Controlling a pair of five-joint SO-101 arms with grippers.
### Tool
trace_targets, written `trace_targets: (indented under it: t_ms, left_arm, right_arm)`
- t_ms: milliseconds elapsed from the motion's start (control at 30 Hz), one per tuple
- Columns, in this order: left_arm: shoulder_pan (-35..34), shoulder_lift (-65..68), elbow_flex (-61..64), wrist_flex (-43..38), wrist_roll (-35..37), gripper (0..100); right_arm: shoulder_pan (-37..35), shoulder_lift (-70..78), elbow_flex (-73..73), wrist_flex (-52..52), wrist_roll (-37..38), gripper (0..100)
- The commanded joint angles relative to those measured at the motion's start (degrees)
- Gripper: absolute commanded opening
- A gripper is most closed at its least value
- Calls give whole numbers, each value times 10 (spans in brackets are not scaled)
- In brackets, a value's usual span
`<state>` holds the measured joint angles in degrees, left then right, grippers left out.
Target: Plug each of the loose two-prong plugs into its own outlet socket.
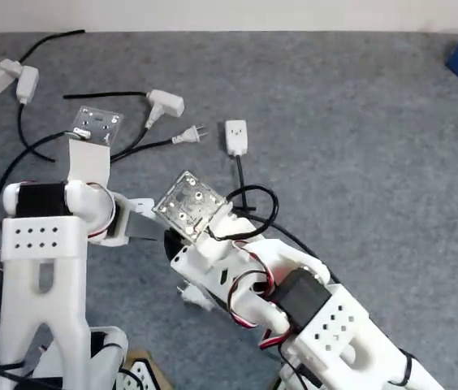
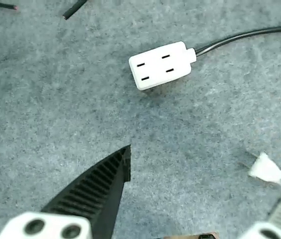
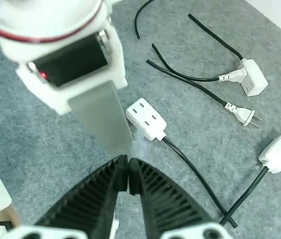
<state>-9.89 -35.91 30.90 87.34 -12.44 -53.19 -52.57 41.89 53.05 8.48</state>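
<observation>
Black ribbing marks the near jaw of the left gripper (image 2: 205, 172), whose jaws are spread wide with nothing between them. The white four-slot socket (image 2: 161, 64) lies ahead, its long axis running from jaw to jaw and its cord trailing away. The right gripper (image 3: 128, 181), jaws pressed together on nothing, points at that same socket. Farther on, the loose plug (image 3: 241, 115) aims its prongs at the single socket (image 3: 280, 151) near it, with bare carpet (image 3: 41, 149) around. An arm probably must fetch the plug first.

arms (image 1: 42, 268): white printed shells | servos (image 1: 38, 200): black blocks | wiring (image 1: 234, 299): red, black, white | fingers (image 3: 100, 194): black, ribbed
</observation>
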Motion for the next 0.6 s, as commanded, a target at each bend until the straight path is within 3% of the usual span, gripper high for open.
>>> trace_targets:
  t_ms: [0,167,300,433,567]
  left_arm:
    - [1,0,-16,-7,-2,457]
    - [-82,4,-58,-8,-8,457]
    - [-136,5,-76,-9,-21,457]
    - [-135,6,-74,-12,-4,457]
    - [-167,22,-69,-12,-11,457]
  right_arm:
    - [0,3,-30,3,-5,8]
    - [7,4,45,48,-4,8]
    - [-9,3,218,-15,-3,8]
    - [-80,5,231,0,0,8]
    - [-86,30,228,19,18,8]
